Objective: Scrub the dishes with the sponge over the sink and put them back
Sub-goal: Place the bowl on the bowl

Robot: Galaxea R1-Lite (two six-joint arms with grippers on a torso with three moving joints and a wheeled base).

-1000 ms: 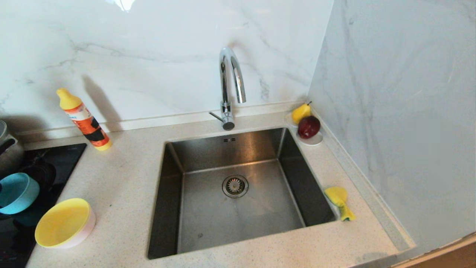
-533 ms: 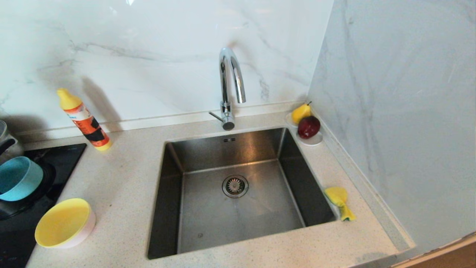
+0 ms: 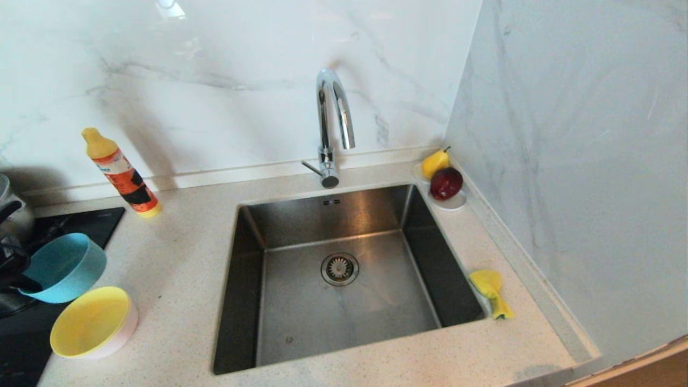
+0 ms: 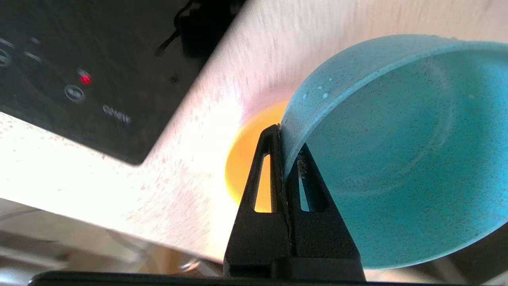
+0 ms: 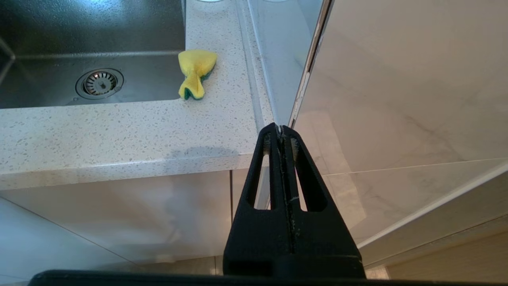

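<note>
My left pincer (image 4: 282,137) pinches the rim of the blue bowl (image 3: 64,267), holding it tilted above the hob edge at the surface's (image 3: 177,258) left end. The yellow bowl (image 3: 92,321) rests on the surface just below it. The sponge (image 3: 490,291) lies crumpled on the surface beside the sink (image 3: 344,301), right rim. My right pincer (image 5: 282,131) is pressed together, empty, parked below the surface edge.

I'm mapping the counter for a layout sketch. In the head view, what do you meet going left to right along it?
Blue bowl held by the left tool → orange bottle → tap → red apple → yellow sponge.
</note>
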